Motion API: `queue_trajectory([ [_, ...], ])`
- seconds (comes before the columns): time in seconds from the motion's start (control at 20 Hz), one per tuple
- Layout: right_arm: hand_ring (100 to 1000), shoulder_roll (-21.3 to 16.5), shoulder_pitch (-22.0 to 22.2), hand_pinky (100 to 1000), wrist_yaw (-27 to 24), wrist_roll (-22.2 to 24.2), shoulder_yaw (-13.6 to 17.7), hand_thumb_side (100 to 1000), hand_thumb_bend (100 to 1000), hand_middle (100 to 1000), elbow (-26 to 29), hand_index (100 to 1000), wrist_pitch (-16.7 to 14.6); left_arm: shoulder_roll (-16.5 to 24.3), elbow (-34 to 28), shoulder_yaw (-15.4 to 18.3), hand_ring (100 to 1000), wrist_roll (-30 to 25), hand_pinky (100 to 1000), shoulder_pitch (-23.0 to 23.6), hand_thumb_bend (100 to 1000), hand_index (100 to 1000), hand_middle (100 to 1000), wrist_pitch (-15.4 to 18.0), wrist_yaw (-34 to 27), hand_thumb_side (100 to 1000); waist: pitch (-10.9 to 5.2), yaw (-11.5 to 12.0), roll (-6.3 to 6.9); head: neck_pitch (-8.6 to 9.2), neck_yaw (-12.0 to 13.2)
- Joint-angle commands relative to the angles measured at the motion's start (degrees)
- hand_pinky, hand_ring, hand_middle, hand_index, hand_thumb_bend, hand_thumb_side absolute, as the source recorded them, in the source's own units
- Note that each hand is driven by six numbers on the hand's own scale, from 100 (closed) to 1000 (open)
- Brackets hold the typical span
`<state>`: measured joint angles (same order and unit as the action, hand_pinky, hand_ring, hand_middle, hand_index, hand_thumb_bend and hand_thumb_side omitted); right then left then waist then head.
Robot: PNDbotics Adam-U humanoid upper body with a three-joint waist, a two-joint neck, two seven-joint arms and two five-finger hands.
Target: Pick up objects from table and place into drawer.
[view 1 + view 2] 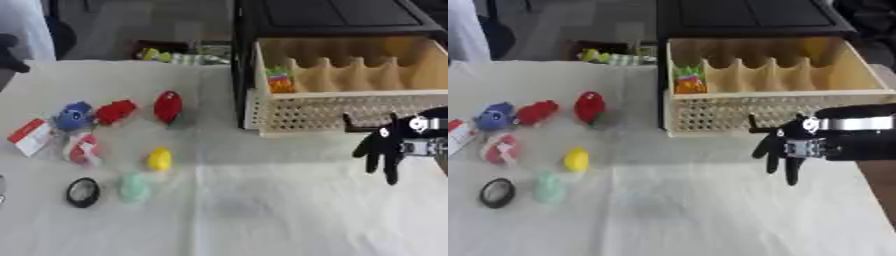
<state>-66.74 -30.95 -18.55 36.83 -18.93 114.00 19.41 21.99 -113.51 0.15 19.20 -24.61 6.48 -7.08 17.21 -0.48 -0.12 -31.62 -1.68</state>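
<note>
Right hand [791, 148] hangs open before drawer [780, 112], objects [159, 159] well left.

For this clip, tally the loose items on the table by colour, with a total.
Red: 2, oval toy and plush
Blue: 1, plush
Red-and-white: 2, packet and wrapped item
Yellow: 1, small toy
Pale green: 1, small toy
Black: 1, ring
Total: 8
</note>
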Motion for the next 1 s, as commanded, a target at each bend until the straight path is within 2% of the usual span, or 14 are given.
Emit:
queue_trajectory([
  [0.05, 612, -0.5, -1.4, 756, 1.2, -0.1, 0.0, 966, 100, 681, 0.6, 858, 1.7, 0.3, -1.1, 0.2, 621, -0.4, 470, -0.2, 100, 863, 683, -0.1, 0.0, 953, -0.85, 0.1, 0.07, 0.75, -0.4],
  [1.0, 637, 2.1, -4.7, 782, 3.9, -1.5, -0.7, 984, 100, 711, 0.6, 869, 6.3, -1.3, -1.1, 0.6, 623, -0.5, 474, 0.2, 100, 864, 686, -0.3, 0.2, 957, 0.34, 0.9, 0.38, 2.3, -0.9],
])
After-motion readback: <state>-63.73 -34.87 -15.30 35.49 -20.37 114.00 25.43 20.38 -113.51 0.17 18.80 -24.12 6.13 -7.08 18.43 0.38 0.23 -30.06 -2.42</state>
